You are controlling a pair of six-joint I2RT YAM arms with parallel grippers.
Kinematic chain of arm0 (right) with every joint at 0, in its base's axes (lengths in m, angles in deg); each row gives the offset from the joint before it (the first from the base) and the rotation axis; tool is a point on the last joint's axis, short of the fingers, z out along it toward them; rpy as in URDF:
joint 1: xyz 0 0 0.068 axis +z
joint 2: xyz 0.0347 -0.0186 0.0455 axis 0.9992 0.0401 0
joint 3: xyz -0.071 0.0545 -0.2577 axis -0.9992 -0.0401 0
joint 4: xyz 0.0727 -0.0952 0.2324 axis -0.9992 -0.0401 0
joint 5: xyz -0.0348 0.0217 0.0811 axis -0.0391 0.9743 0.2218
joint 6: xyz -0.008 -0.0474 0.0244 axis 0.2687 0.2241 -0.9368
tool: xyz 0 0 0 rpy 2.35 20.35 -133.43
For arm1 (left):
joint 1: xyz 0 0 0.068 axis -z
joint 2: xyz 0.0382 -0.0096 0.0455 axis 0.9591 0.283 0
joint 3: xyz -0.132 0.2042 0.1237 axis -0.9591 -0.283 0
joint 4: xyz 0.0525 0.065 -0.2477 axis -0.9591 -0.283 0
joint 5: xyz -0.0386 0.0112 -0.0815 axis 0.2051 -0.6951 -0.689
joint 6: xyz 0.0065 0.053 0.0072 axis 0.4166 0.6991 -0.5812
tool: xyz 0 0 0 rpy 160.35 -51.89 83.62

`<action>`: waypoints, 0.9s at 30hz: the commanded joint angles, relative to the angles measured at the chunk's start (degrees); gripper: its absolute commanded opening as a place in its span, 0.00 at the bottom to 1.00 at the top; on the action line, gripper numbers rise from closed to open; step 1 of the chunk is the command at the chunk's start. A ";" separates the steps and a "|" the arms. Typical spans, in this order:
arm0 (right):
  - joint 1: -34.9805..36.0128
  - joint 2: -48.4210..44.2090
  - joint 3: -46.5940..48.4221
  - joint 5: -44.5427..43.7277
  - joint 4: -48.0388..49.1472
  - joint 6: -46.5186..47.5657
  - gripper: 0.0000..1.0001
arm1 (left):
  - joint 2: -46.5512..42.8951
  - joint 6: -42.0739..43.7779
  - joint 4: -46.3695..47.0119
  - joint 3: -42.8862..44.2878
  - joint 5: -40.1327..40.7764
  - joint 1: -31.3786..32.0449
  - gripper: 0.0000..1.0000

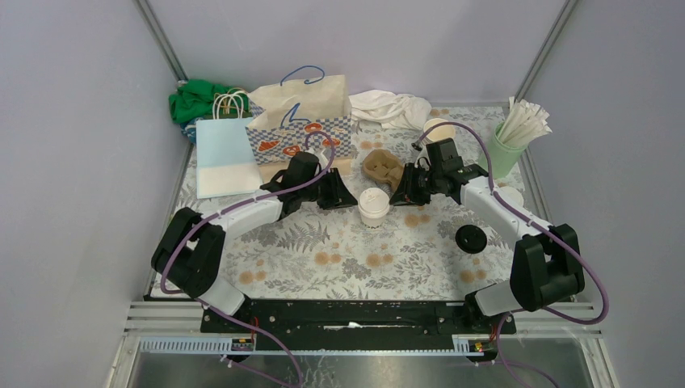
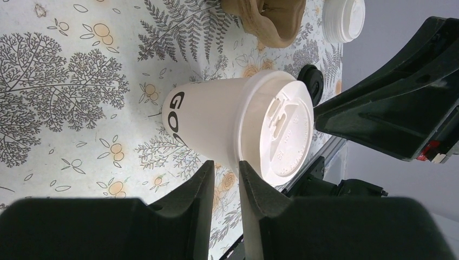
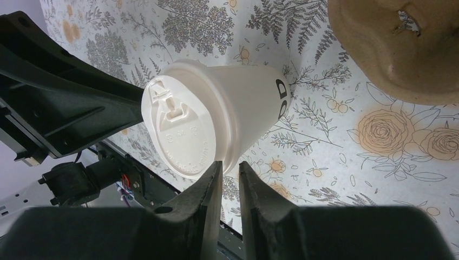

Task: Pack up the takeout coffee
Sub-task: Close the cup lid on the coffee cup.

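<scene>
One takeout coffee cup (image 1: 374, 206) stands upright mid-table, cream with dark lettering and a white lid. My left gripper (image 1: 349, 200) is right beside it on its left and my right gripper (image 1: 399, 194) on its right. In the left wrist view the cup (image 2: 216, 119) lies just past the gripper (image 2: 225, 165), whose jaws stand narrowly open with only tablecloth showing between them. The right wrist view is alike: the gripper (image 3: 229, 165) is narrowly open, its tips at the lid rim of the cup (image 3: 243, 103). Whether the tips touch the rim is unclear.
A brown pulp cup carrier (image 1: 383, 167) lies just behind the cup. A patterned paper bag (image 1: 300, 121) and a pale blue bag (image 1: 226, 153) stand back left. A mint tumbler of straws (image 1: 505, 149) stands at the right edge, and a black disc (image 1: 471, 238) lies front right.
</scene>
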 commanded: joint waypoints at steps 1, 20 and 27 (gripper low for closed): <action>-0.31 0.90 -0.32 1.81 0.92 -0.08 0.24 | 0.43 -0.10 3.08 1.89 -1.48 -0.39 0.27; -0.28 2.61 0.05 2.08 1.02 0.02 0.24 | 1.12 -0.10 3.33 2.37 -1.91 -0.43 0.27; -0.28 1.99 0.78 1.66 0.30 0.17 0.25 | 0.69 0.29 3.44 2.59 -1.85 -0.39 0.27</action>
